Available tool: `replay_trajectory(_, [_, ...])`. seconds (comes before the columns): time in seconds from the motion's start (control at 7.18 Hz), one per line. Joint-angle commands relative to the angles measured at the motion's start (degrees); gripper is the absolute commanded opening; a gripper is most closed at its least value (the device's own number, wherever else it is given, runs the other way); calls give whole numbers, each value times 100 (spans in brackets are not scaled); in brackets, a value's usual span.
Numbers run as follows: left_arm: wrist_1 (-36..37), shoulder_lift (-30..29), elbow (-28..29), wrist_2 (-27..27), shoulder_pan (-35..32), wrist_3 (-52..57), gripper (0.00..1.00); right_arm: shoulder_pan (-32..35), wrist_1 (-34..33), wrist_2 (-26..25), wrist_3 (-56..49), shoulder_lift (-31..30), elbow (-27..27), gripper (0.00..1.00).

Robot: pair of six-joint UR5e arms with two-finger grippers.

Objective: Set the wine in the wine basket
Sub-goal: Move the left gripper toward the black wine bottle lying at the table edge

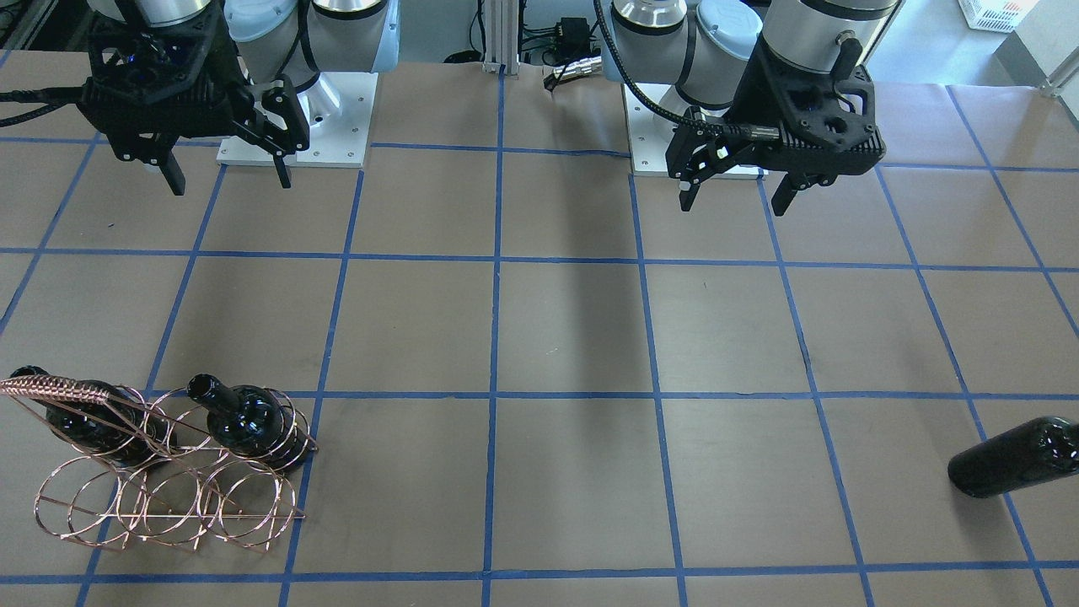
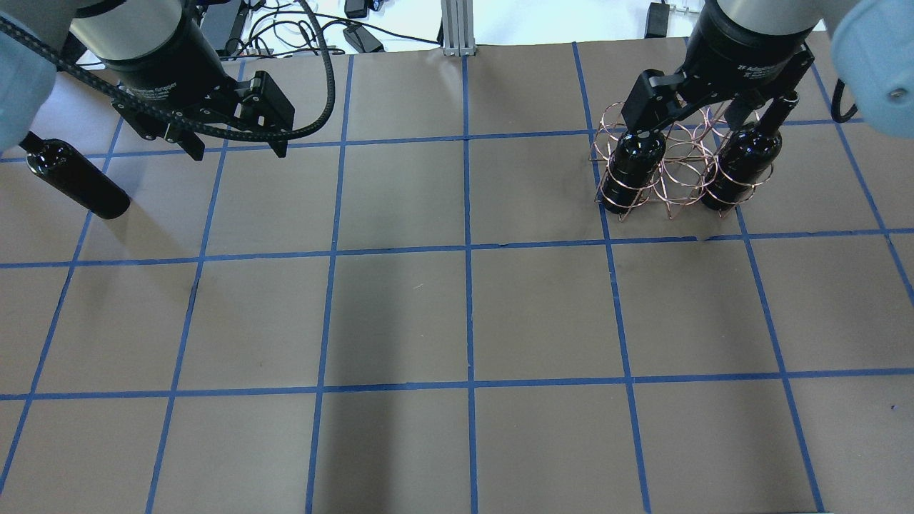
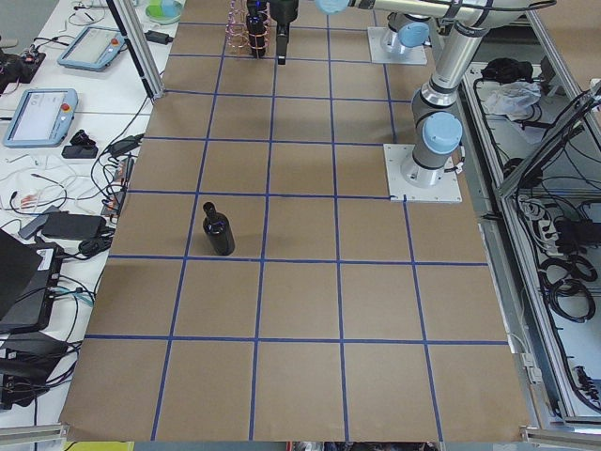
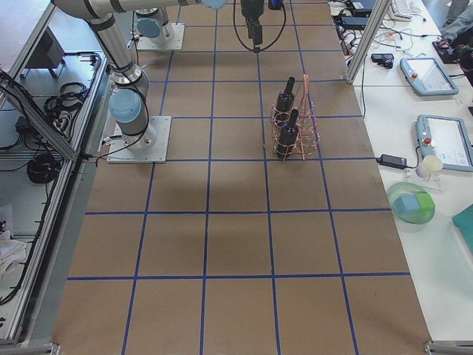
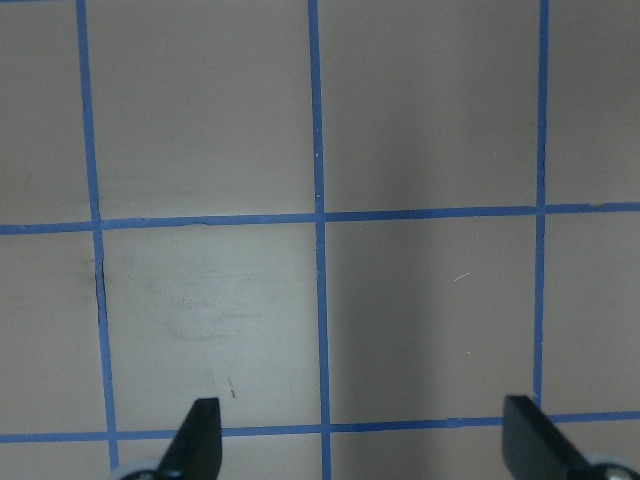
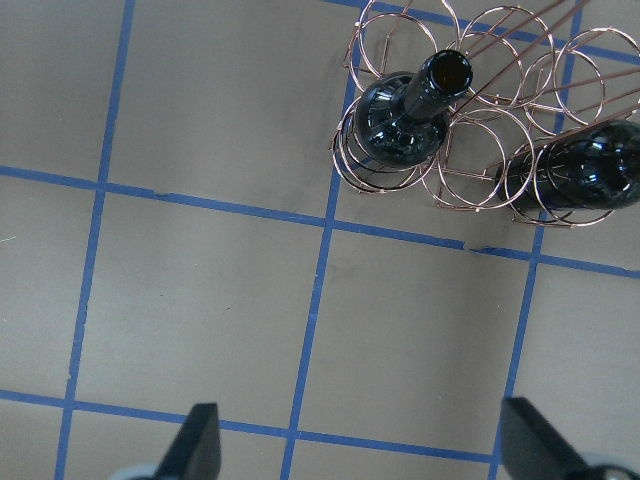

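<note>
Black wine (image 1: 1016, 458) upright (unracked) — well apart from spread left jaws.

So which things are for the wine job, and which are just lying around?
For the job: loose wine bottle, wine basket, two bottles inside it, left tool, right tool.
Just lying about: tablets, green bowl, cup.

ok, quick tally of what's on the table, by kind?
Black bottles: 3 (2 in the rack, 1 loose)
Wire rack: 1
Total: 4
</note>
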Motion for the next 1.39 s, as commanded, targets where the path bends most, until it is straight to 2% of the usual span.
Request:
replay_trajectory(0.0, [-22, -16, -14, 60, 88, 23, 100, 8, 0, 24, 24, -6, 0, 100])
replay_trajectory(0.28, [-30, 1, -32, 17, 569, 32, 100, 8, 0, 24, 24, -6, 0, 100])
replay_trajectory(0.42, [-74, -7, 12, 26, 1025, 380, 100, 8, 0, 33, 24, -6, 0, 100])
replay_trajectory(0.56, [-83, -42, 64, 17, 1682, 1245, 100, -1, -8, 33, 24, 3, 0, 100])
replay_trajectory(0.7, [-118, -138, 74, -53, 2341, 1602, 100, -1, 0, -10, 59, -6, 0, 100])
replay_trajectory(0.84, [-5, -270, 83, -158, 2661, 2032, 100, 8, 0, 41, 85, -6, 0, 100])
replay_trajectory(0.98, [266, -523, 222, -150, 2743, 2062, 100, 8, 0, 25, 77, -6, 0, 100])
replay_trajectory(1.25, [199, -1216, 1133, 130, 2901, 2097, 100, -1, -8, -28, 15, 3, 0, 100])
